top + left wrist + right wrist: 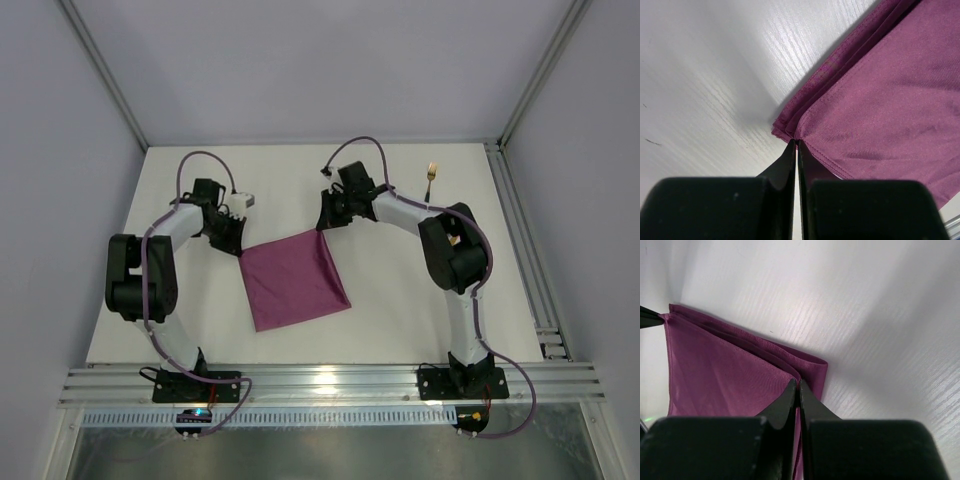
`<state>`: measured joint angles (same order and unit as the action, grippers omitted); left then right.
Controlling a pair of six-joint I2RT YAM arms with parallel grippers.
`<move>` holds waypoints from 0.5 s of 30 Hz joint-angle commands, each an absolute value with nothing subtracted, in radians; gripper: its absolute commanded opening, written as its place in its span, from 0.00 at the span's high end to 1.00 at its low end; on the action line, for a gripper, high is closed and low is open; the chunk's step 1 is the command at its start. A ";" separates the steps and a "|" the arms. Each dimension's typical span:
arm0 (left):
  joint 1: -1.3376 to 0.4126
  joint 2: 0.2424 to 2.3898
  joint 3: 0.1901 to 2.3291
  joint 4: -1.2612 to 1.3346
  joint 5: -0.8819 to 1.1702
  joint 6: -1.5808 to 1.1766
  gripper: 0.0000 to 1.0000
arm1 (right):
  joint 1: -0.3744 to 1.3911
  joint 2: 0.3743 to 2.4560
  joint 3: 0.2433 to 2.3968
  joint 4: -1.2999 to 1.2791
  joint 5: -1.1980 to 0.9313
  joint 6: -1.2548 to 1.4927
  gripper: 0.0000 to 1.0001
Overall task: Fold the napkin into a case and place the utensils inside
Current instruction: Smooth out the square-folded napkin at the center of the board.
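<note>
Magenta napkin [296, 281], far corners pinched: left tool [796, 142], right tool [798, 382]; table [280, 180] beyond.

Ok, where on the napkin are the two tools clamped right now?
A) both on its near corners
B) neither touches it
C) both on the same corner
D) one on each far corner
D: the left tool is shut on the far-left corner of the napkin, and the right tool is shut on its far-right corner, as the top view also shows.
</note>
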<state>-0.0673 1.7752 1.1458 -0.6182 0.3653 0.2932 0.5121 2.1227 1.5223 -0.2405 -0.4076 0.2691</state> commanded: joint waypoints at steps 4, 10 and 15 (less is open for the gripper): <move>-0.051 1.717 1.180 -0.591 0.351 0.288 1.00 | 0.499 2.108 1.580 -0.213 -0.431 0.298 0.96; -0.048 1.732 1.187 -0.580 0.334 0.290 1.00 | 0.495 2.143 1.611 -0.213 -0.428 0.308 0.96; -0.048 1.773 1.178 -0.560 0.325 0.291 1.00 | 0.486 2.180 1.651 -0.250 -0.390 0.340 0.86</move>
